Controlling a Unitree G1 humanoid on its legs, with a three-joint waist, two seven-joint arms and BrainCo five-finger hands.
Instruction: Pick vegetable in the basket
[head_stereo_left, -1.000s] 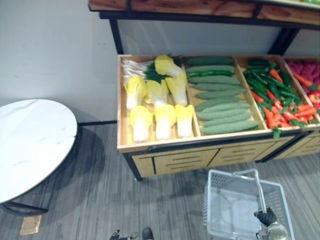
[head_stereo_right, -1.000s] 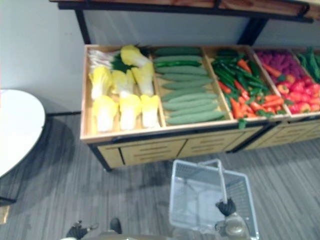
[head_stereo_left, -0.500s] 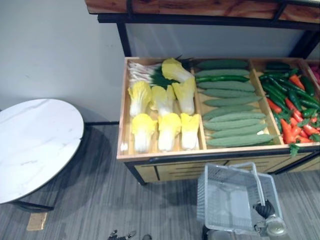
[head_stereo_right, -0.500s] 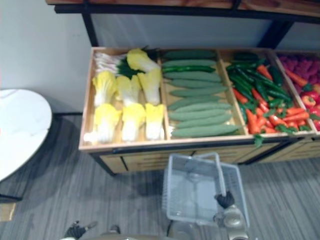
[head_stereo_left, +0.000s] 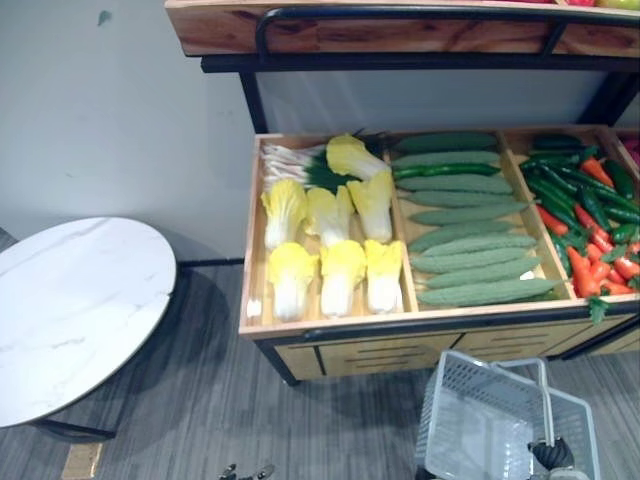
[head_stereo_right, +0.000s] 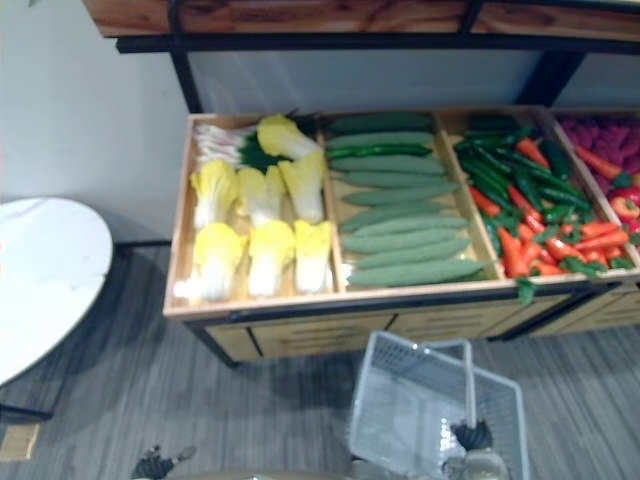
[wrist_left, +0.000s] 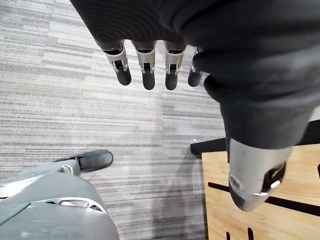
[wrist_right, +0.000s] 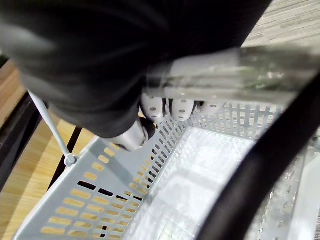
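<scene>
A white plastic basket (head_stereo_left: 490, 425) hangs empty just in front of the wooden vegetable stand (head_stereo_left: 400, 326). My right hand (head_stereo_right: 472, 437) is shut on its handle (head_stereo_left: 546, 402). In the right wrist view the fingers (wrist_right: 172, 107) curl round the handle bar above the basket's slotted wall (wrist_right: 100, 200). The stand holds yellow-white cabbages (head_stereo_left: 330, 230), long green cucumbers (head_stereo_left: 465, 222) and green and red peppers (head_stereo_left: 590, 220). My left hand (head_stereo_right: 155, 463) hangs low at the left, away from the stand. Its fingers (wrist_left: 145, 70) are straight and hold nothing.
A round white marble-top table (head_stereo_left: 70, 310) stands to the left of the stand. A wooden upper shelf (head_stereo_left: 400, 25) on a black frame overhangs the bins. Red and purple produce (head_stereo_right: 612, 160) lies in the far right bin. Grey floor lies between table and stand.
The whole picture has shifted, so the stand sits lower and more of the upper shelf shows. The basket still hangs from my right hand, now lower and further right in the picture.
</scene>
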